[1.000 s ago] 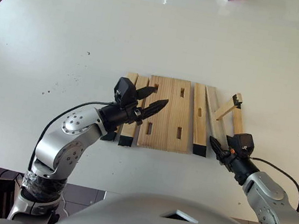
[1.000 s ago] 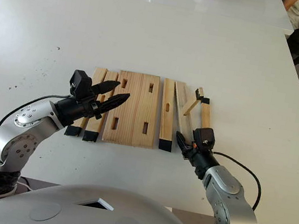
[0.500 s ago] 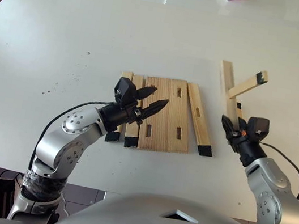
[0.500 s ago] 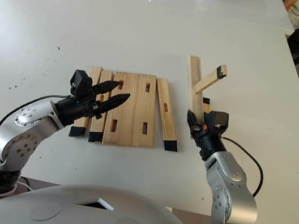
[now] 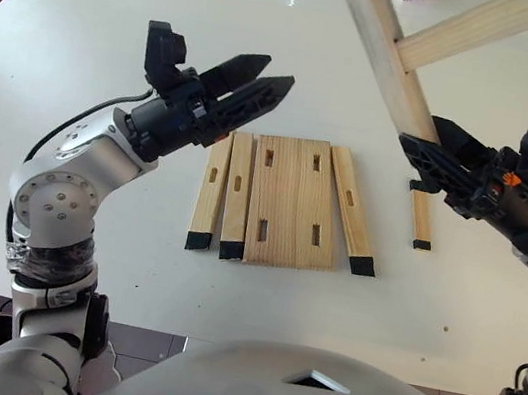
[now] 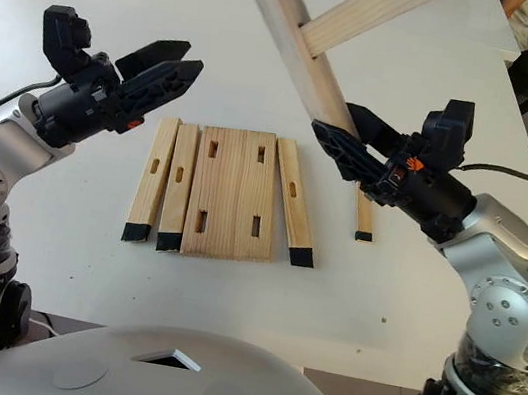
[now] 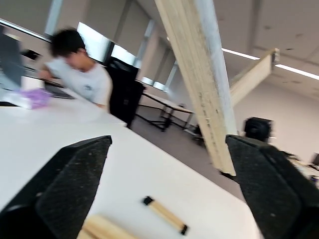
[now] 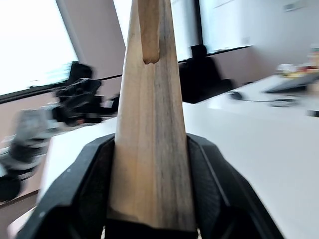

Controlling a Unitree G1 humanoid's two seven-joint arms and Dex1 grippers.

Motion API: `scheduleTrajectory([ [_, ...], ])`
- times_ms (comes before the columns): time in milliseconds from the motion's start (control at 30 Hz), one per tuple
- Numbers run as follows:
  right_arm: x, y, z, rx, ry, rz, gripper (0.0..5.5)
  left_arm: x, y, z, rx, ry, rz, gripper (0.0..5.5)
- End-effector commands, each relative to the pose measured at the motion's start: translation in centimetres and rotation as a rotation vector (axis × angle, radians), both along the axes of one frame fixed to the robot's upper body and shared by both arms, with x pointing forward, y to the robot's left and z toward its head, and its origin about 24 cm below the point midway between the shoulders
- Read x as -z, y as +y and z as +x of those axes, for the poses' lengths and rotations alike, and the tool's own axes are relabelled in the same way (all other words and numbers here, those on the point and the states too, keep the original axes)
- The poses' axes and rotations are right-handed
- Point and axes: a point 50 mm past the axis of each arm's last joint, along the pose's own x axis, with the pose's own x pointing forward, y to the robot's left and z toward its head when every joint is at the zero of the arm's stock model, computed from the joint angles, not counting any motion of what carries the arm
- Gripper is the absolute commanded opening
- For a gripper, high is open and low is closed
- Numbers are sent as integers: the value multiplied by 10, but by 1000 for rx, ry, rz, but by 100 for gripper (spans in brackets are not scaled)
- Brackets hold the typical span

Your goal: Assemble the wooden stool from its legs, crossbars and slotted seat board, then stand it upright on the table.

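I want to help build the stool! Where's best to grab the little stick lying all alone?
Probably its middle, from straight above. The little stick lies flat on the table, narrow, with bare space along both long sides, so the jaws could close across its width.

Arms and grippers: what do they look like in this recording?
The left arm and right arm have silver-grey rounded shells with round bolted joint caps; a thin black cable runs along each forearm. The left gripper and right gripper are black, with two long tapered fingers and a small orange mark at the base.
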Motion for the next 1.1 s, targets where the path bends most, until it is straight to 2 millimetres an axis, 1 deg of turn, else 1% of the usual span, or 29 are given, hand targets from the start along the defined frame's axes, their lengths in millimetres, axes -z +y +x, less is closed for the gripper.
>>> scheduleTrajectory([
  [33,-5,0,1,-119,13,-16,204,-11,-8,-7,124,-34,-13,451],
  [100,-6,3,2,-162,14,-14,204,-14,-9,-4,131,-36,-21,451],
  [267,-3,9,2,-255,46,-15,204,-20,-18,-7,213,-67,-40,451],
  [467,-4,10,2,-325,86,17,204,-19,-26,-11,270,-85,-32,451],
  [500,-4,10,2,-332,95,22,204,-19,-25,-12,278,-87,-42,432],
  [567,-4,9,2,-344,112,30,204,-21,-25,-13,296,-92,-64,419],
  [733,-5,7,2,-397,161,64,204,-24,-26,-13,316,-102,-68,329],
  [833,-3,6,5,-392,172,53,204,-26,-30,-16,364,-108,-66,292],
  [867,-2,7,4,-398,173,50,204,-27,-31,-16,363,-102,-64,286],
  [1100,0,12,3,-424,169,27,204,-24,-33,-16,359,-87,-49,286],
])
